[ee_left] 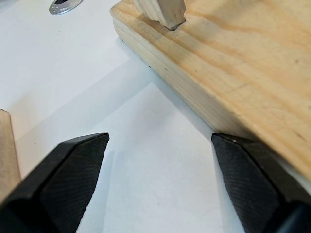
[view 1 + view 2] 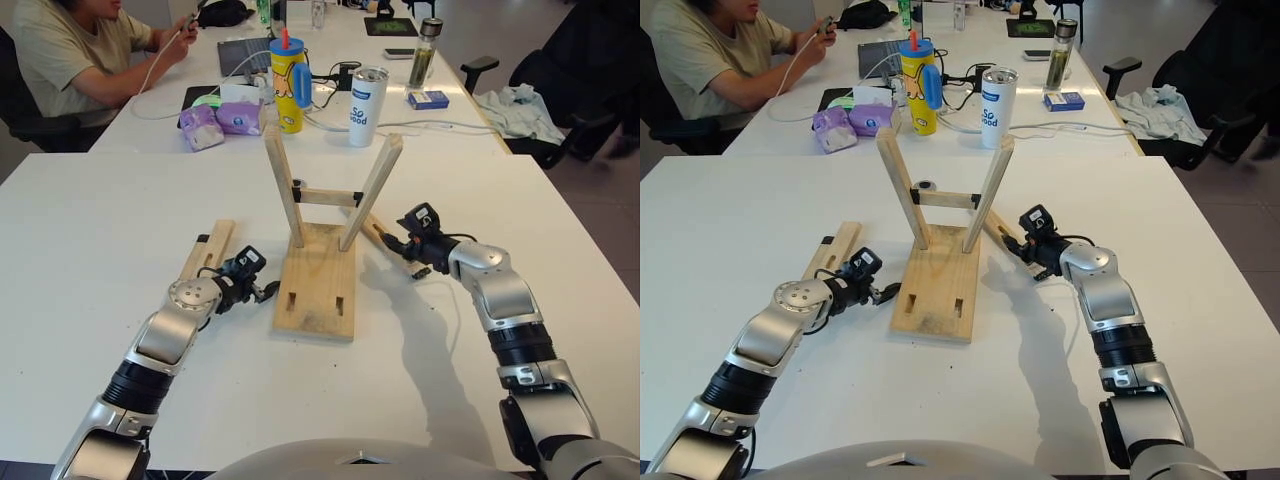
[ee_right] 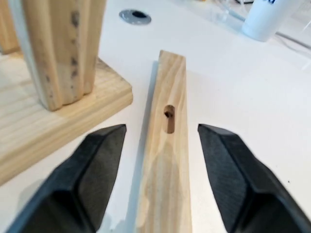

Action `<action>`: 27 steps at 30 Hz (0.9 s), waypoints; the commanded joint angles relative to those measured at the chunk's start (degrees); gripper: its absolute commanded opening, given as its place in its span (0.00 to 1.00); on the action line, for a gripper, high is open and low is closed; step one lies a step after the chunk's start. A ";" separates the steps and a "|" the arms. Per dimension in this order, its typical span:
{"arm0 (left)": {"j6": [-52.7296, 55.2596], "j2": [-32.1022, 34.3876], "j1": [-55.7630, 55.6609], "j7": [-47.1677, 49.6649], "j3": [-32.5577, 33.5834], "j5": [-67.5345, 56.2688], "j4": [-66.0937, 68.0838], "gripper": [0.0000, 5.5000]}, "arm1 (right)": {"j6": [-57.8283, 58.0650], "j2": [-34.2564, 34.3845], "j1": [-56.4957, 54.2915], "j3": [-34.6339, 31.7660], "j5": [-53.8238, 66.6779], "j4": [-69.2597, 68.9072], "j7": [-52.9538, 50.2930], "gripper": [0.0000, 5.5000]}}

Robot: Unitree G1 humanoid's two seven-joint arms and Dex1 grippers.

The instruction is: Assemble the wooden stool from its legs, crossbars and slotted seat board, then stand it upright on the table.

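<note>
So the slotted seat board (image 2: pixel 316 280) is lying flat around the middle of the white table (image 2: pixel 90 300), pale wood, a bit scuffed. Two legs are already stuck in its far end: one (image 2: pixel 283 185) leaning out to the left, the other (image 2: pixel 371 192) to the right, with a short crossbar (image 2: pixel 327 197) bridging them partway up. The two slots (image 2: pixel 290 297) at the near end are bare. Another loose leg (image 2: pixel 208 250) lies flat just left of the board. One more leg (image 3: pixel 165 160) lies on the right side. It has a small oval hole (image 3: pixel 169 118) in its face, and its near end is cut off in the right wrist view. From the head camera it's mostly hidden behind the upright leg and the gripper. The right gripper (image 3: pixel 162 127) straddles that leg with fingers spread wide, gripping nothing. The left gripper (image 1: pixel 160 141) is spread too, down by the board's left edge. One finger (image 1: pixel 252 174) is right next to the wood, and I can't tell if it's touching. There's a metal grommet (image 3: pixel 135 16) in the tabletop past the board.
</note>
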 commanded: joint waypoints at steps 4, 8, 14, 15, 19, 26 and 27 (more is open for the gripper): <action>0.77 -1.21 0.26 0.08 -0.45 0.71 2.14 0.72 | 0.10 -0.71 -7.22 0.56 -1.29 13.38 2.24 0.61; 0.84 -1.49 0.23 0.15 -0.30 0.62 2.02 0.72 | 1.98 -0.13 -7.73 1.74 -0.83 15.11 5.19 0.61; 1.16 -1.85 0.88 0.50 0.35 0.50 1.17 0.72 | 6.94 0.63 -5.57 1.30 -0.06 12.91 4.73 0.48; 1.26 -1.96 1.11 0.66 0.40 0.49 0.82 0.72 | 8.31 0.97 -4.43 0.53 0.47 11.30 3.58 0.45; 1.77 -2.54 2.62 1.64 0.76 0.26 -1.14 0.72 | 17.17 3.77 3.29 -2.97 2.44 -2.48 -3.45 0.37; 0.89 -3.58 4.42 4.93 3.26 0.68 -4.01 0.72 | 47.56 20.25 16.23 -12.91 3.04 -36.15 -22.28 0.37; 0.38 -4.12 4.47 6.26 4.46 0.66 -4.70 0.72 | 51.68 23.05 16.90 -14.23 2.97 -39.94 -23.64 0.37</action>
